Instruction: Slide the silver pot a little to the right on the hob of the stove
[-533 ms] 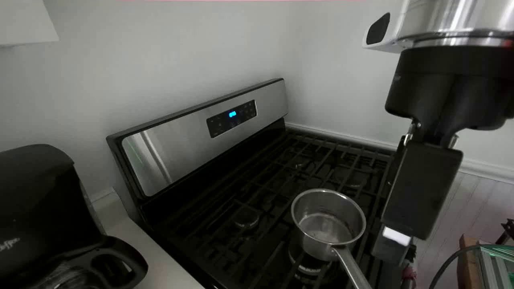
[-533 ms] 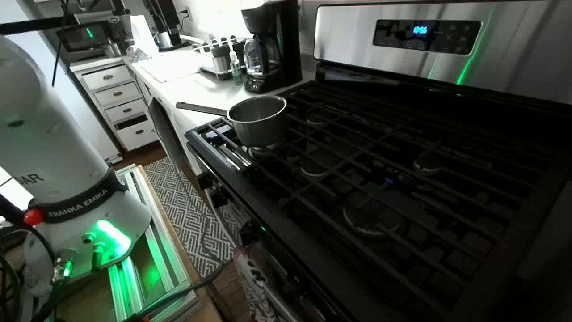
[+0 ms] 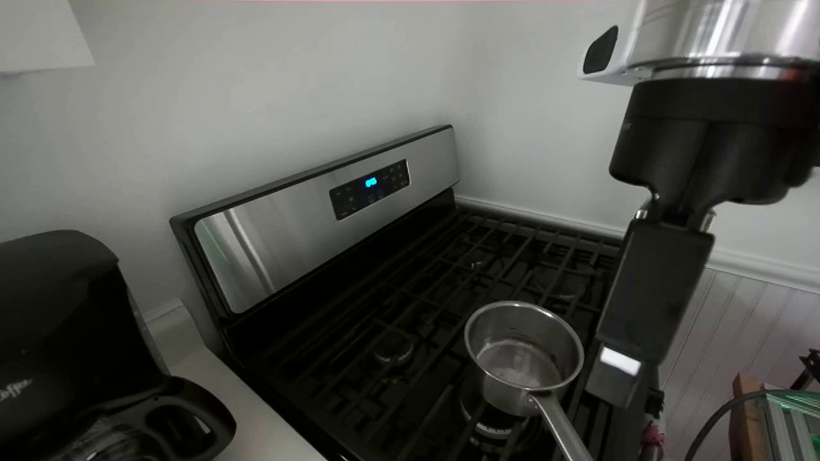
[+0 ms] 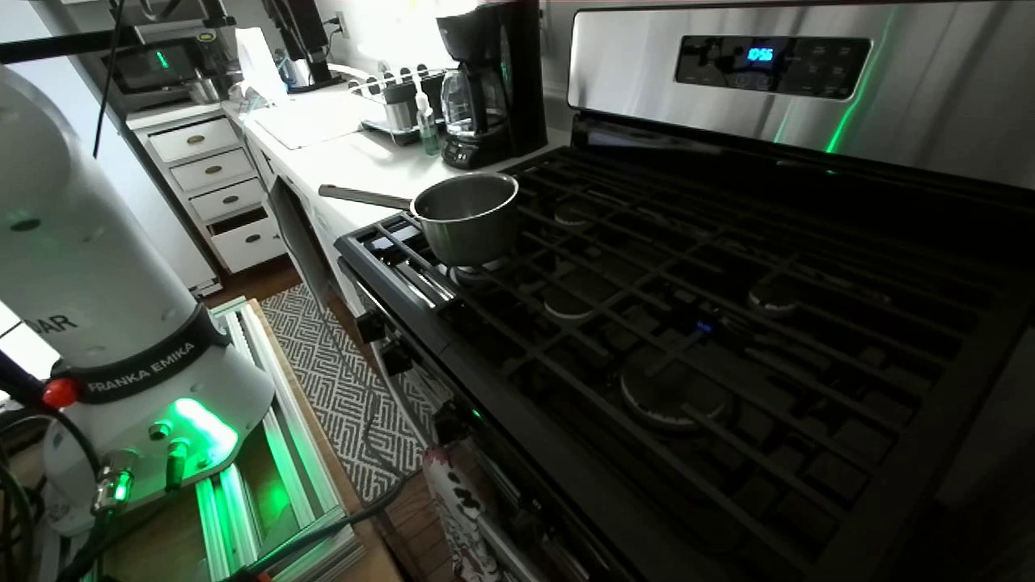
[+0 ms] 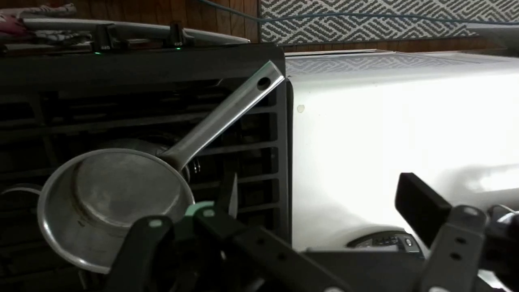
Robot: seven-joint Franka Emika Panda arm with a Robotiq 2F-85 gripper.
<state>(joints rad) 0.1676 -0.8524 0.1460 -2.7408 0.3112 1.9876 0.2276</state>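
Note:
The silver pot [image 3: 524,358] stands upright over a front burner on the black hob [image 3: 410,288] of the stove [image 3: 282,243]. It also shows in an exterior view [image 4: 469,230] and in the wrist view [image 5: 121,186]. Its long handle points past the hob's front corner. My gripper [image 3: 618,381] hangs beside the pot in an exterior view and is out of frame in the other view. In the wrist view my gripper [image 5: 318,194] is open, with its fingers wide apart and nothing between them. The left finger is near the pot's rim, overlapping it in view; contact cannot be told.
A black coffee maker [image 3: 64,320] stands on the white counter [image 4: 340,162] beside the stove. Stove knobs [image 5: 103,38] and a patterned towel [image 4: 461,501] are along the stove's front. A wall rises behind the stove's steel back panel [image 4: 631,65].
In an exterior view my gripper has shifted a little to the left, closer to the pot, and slightly up. The pot has not moved.

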